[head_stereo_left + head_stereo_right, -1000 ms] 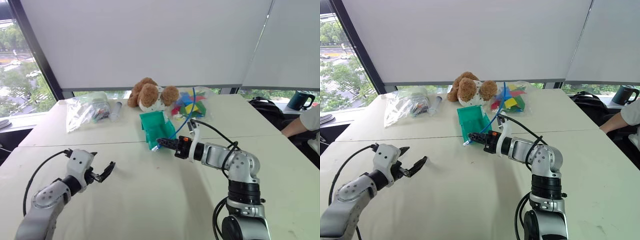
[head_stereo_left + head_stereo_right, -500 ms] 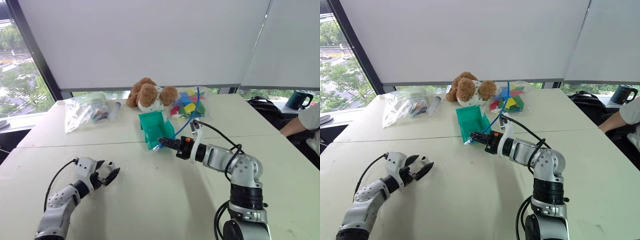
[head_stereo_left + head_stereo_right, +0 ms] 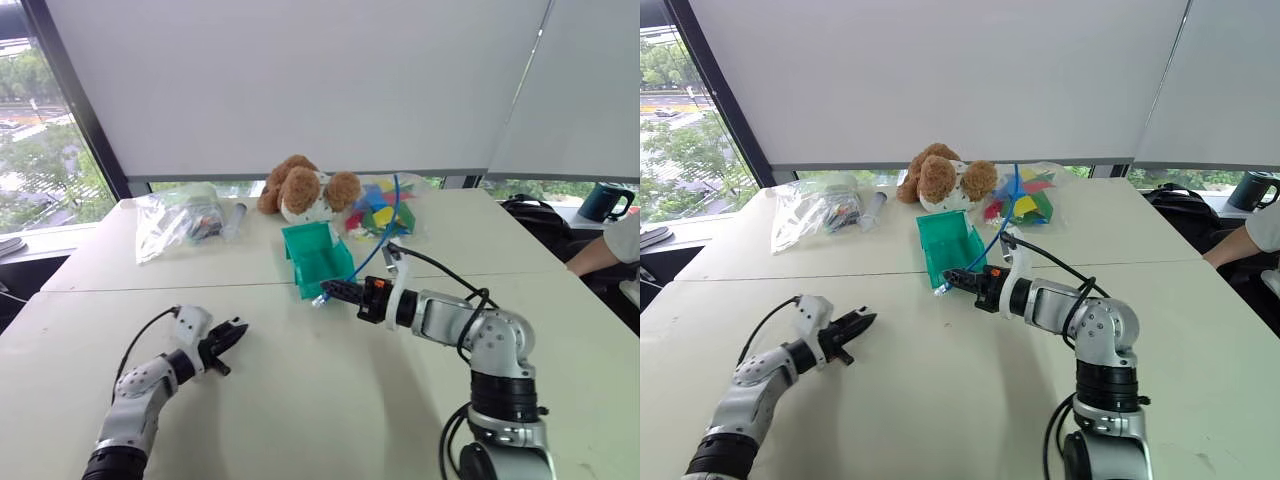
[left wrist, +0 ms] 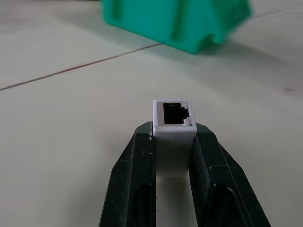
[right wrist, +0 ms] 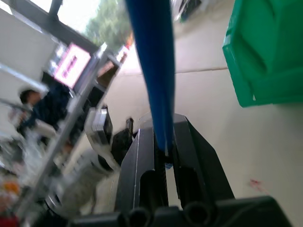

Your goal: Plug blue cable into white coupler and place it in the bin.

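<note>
While right claw (image 3: 952, 279) grips blue cable (image 3: 997, 228), left claw (image 4: 173, 142) clamps white coupler (image 4: 173, 122).

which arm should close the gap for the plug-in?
Probably the left. The right gripper holds the blue cable in the air beside the bin, nearly still. The left gripper is moving low at the table, clamping the white coupler, socket facing outward.

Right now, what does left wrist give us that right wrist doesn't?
Left wrist alone: the white coupler clamped between the left gripper's black fingers, its open socket facing outward. Right wrist alone: the blue cable pinched in the right gripper, plus the left gripper seen from outside. Both: the bin and the pale table.
</note>
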